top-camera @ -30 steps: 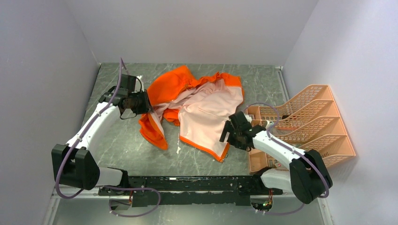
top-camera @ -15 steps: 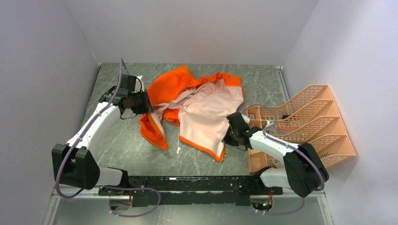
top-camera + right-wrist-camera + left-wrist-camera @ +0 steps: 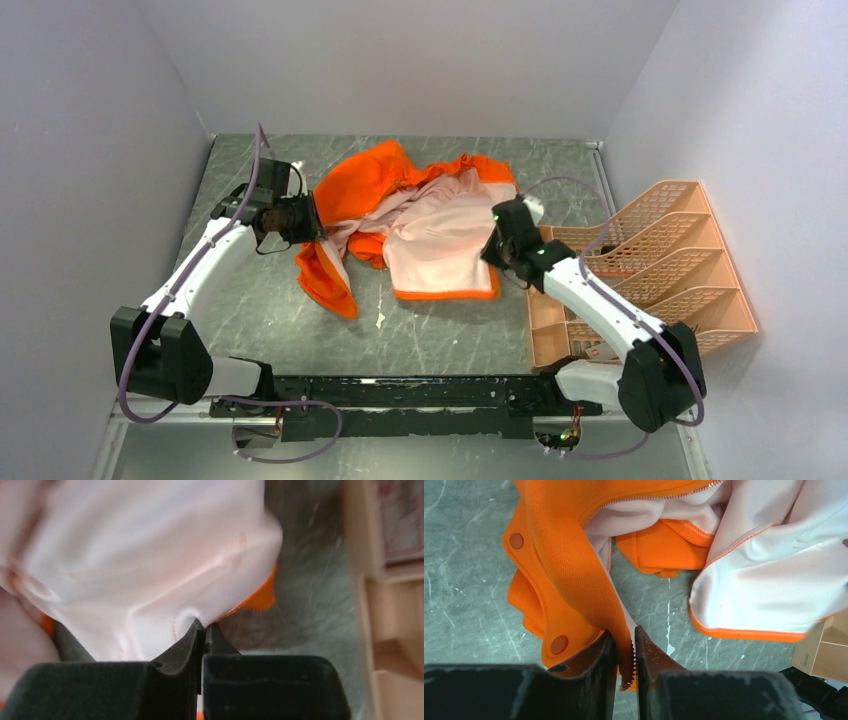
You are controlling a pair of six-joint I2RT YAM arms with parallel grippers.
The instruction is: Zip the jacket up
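Note:
The orange jacket [image 3: 370, 180] lies crumpled mid-table with its pale pink lining [image 3: 440, 240] turned up. My left gripper [image 3: 308, 222] is shut on the jacket's left front edge, and the left wrist view shows the zipper teeth [image 3: 630, 666] pinched between its fingers [image 3: 599, 655]. My right gripper [image 3: 497, 250] is shut on the lining's right edge, lifted and folded back toward the far side. In the right wrist view its jaws [image 3: 204, 628] pinch the pink cloth [image 3: 140, 570] beside an orange hem [image 3: 260, 597]. No zipper slider shows.
A peach basket rack [image 3: 650, 260] stands at the right, close beside my right arm. Grey walls enclose the green marbled table [image 3: 430, 335] on three sides. Small white specks [image 3: 380, 320] lie on the table near the jacket's hem.
My right gripper closed on the lining's near right corner and carried it up and back, folding that flap shorter. The left gripper stayed put, still gripping.

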